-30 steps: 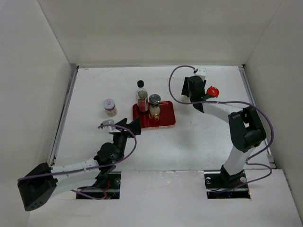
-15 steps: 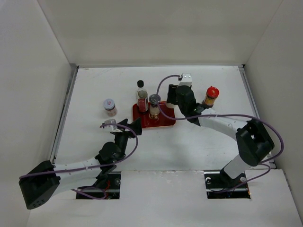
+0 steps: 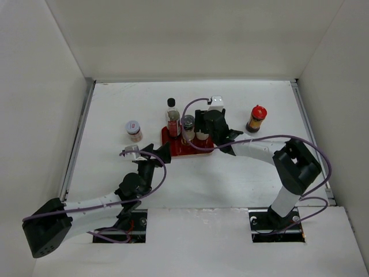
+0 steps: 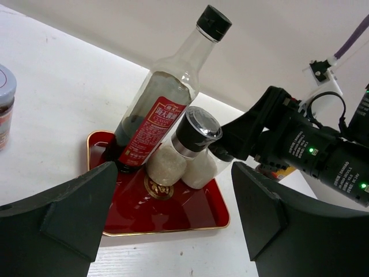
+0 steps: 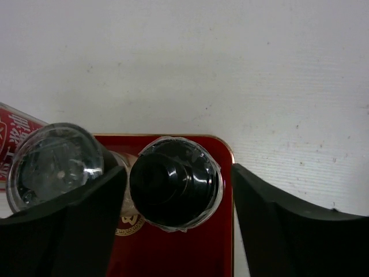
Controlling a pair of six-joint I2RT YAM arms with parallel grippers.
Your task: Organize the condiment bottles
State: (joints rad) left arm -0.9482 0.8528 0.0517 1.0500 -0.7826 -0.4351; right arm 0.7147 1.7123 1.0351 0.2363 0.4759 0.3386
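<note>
A red tray (image 3: 191, 150) holds a tall dark-sauce bottle (image 3: 172, 118) with a black cap and a clear-topped shaker (image 3: 188, 127). My right gripper (image 3: 203, 134) is over the tray's right part. It is opening around a black-capped jar of pale contents (image 5: 176, 182), which sits right beside the shaker (image 5: 55, 164). The left wrist view shows the jar (image 4: 202, 168) low on the tray (image 4: 190, 210). My left gripper (image 3: 160, 152) is open and empty at the tray's near edge. A red-capped bottle (image 3: 256, 118) stands right of the tray. A small grey-lidded jar (image 3: 134, 130) stands left of it.
White walls close the table on the left, back and right. The right arm's purple cable (image 3: 271, 137) loops over the table right of the tray. The small jar also shows at the left edge of the left wrist view (image 4: 4, 107).
My right gripper has moved left from beside the red-capped bottle to over the tray, bringing the pale jar with it. The left arm has hardly moved.
</note>
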